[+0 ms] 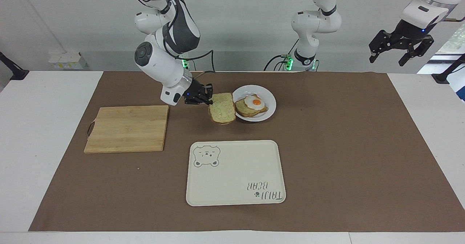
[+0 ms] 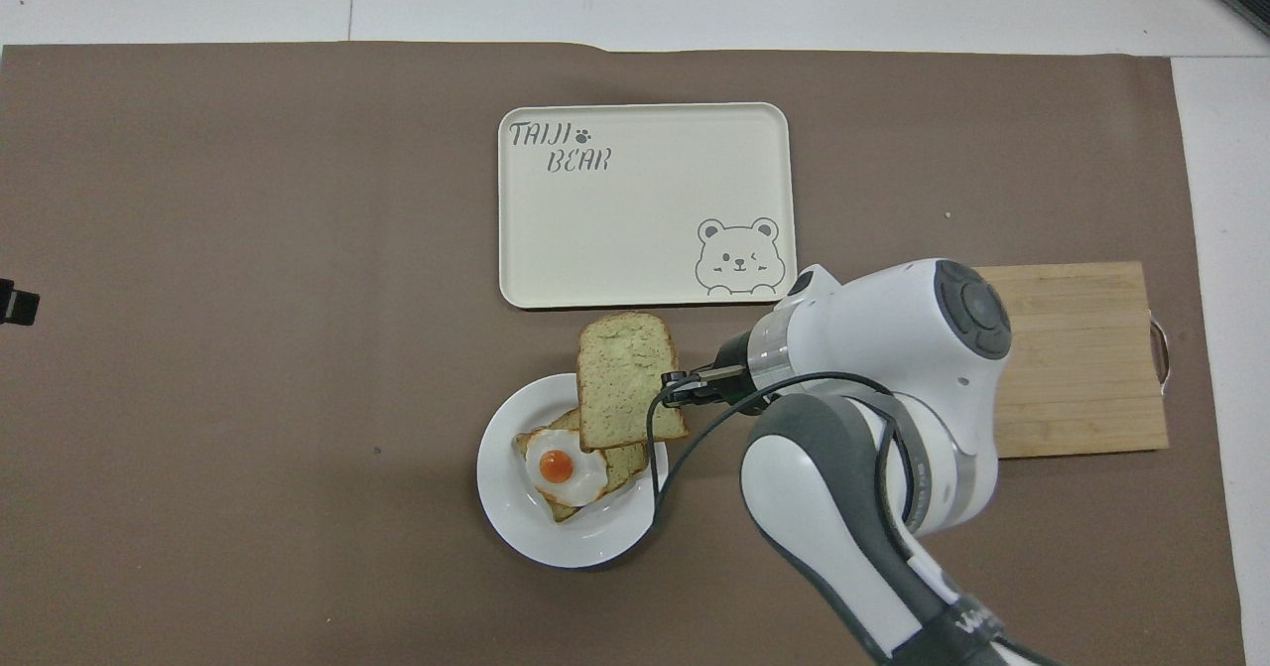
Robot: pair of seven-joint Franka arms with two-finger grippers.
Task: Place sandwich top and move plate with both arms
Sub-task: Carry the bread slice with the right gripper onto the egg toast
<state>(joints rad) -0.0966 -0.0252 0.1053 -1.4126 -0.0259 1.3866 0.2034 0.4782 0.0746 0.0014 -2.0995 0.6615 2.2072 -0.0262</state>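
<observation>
The right gripper (image 1: 207,99) hangs over the brown mat beside the plate (image 1: 269,109), its fingers (image 2: 678,380) clenched on the crust edge of the sandwich top (image 1: 222,108). The slice is up in the air, held roughly flat with a slight tilt; in the overhead view it covers the plate's rim on the right arm's side and part of the lower slice, while the facing view shows it just beside that rim, not resting on anything.

On the plate lies a slice of bread (image 1: 243,107) with a fried egg (image 1: 254,102) on top, yolk uppermost. The egg sits toward the part of the slice away from the right arm, uncovered.

A cream tray (image 1: 236,196) with a bear drawing and the words "TAIJI BEAR" lies farther from the robots than the plate, apart from it, with nothing on it. A wooden cutting board (image 1: 127,129) lies toward the right arm's end of the table, bare, well apart from the plate. The right arm's black cable loops down beside the plate's edge in the overhead view.

The left gripper (image 1: 399,53) waits raised high at the left arm's end of the table, fingers spread and holding nothing.
</observation>
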